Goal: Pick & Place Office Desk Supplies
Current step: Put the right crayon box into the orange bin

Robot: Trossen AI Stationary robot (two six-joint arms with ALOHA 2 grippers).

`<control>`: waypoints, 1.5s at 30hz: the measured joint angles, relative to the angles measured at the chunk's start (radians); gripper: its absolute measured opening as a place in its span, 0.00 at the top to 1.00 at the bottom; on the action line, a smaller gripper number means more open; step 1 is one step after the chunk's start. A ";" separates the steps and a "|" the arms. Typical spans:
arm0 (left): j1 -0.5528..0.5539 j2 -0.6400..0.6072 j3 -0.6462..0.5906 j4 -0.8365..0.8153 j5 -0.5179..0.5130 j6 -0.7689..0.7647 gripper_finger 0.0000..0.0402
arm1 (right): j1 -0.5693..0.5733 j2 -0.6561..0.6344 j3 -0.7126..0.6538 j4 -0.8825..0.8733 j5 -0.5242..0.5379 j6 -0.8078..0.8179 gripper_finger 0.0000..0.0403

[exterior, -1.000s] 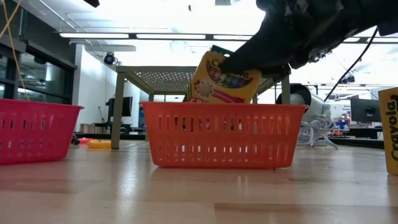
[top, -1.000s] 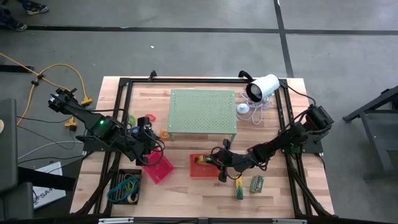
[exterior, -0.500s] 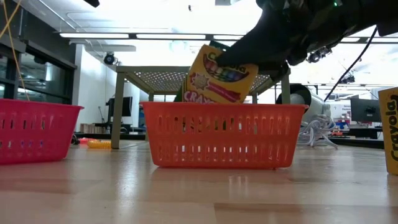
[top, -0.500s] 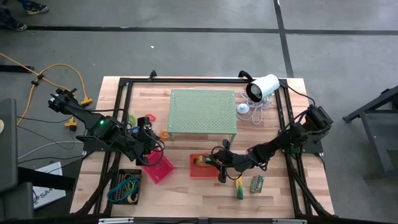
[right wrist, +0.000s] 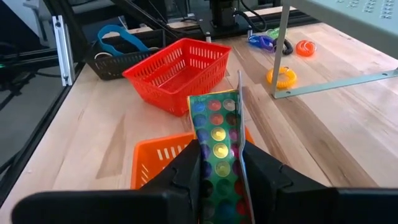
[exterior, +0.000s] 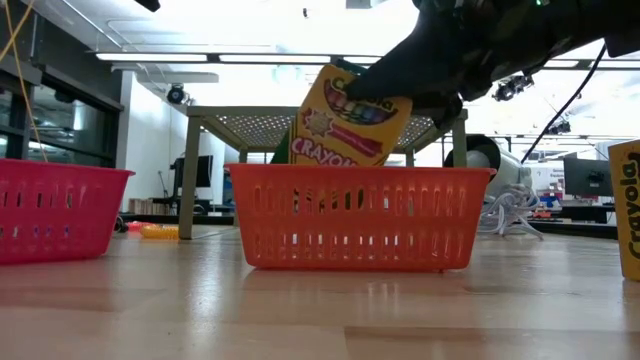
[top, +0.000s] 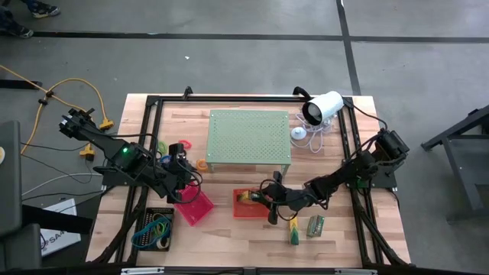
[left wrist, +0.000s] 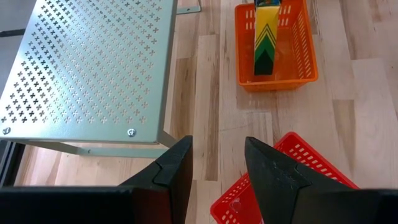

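My right gripper (top: 261, 197) hangs over the orange tray (top: 243, 208), shut on a yellow Crayola crayon box (exterior: 345, 120). The left wrist view shows this box (left wrist: 265, 37) reaching down inside the orange tray (left wrist: 298, 68). My left gripper (left wrist: 217, 168) is open and idle above the red tray (top: 195, 206). A second yellow-green crayon box (top: 293, 229) and a green-labelled pack (top: 315, 225) lie flat on the table to the right of the orange tray. Coloured loops fill the black tray (top: 155, 227). My right gripper pinches the crayon box's upper end (exterior: 385, 95) between its two fingers (right wrist: 186, 168), coming slanting down from the table's right. The box (right wrist: 217, 143) tilts, its top leaning right. Its lower end is behind the orange tray's wall (exterior: 360, 215), so whether it rests there is hidden.
The pale green perforated stand (top: 250, 137) stands just beyond the trays, with orange rings (right wrist: 282, 76) and other small items on the table at its left side. A white camera (top: 322, 107) with its cord sits at the far right. Black frame rails border the table.
My right gripper has risen a little and drifted toward the table's left. The crayon box has come up with it, showing more of its face above the orange tray's rim, while its lower end stays inside the tray.
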 joint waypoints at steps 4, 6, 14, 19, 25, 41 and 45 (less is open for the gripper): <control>0.000 0.000 0.000 0.000 0.000 0.000 0.66 | 0.000 0.000 0.000 -0.024 -0.002 0.000 0.79; 0.000 0.000 0.000 0.000 0.000 0.000 0.66 | 0.000 0.000 0.000 -0.032 -0.002 0.000 0.79; 0.000 0.000 0.000 0.000 0.000 0.000 0.66 | 0.000 0.000 0.000 -0.055 -0.010 0.000 0.79; 0.000 0.000 0.000 0.000 0.000 0.000 0.66 | -0.006 -0.004 0.000 -0.059 -0.045 -0.027 0.79; 0.000 0.000 0.000 0.000 0.000 0.000 0.66 | -0.029 -0.021 0.000 -0.091 -0.096 -0.036 0.78; 0.000 0.000 0.000 0.000 0.000 0.000 0.66 | -0.066 -0.047 0.000 -0.156 -0.186 -0.044 0.78; 0.000 0.000 0.000 0.000 0.000 0.000 0.66 | -0.067 -0.047 0.000 -0.158 -0.183 -0.051 0.78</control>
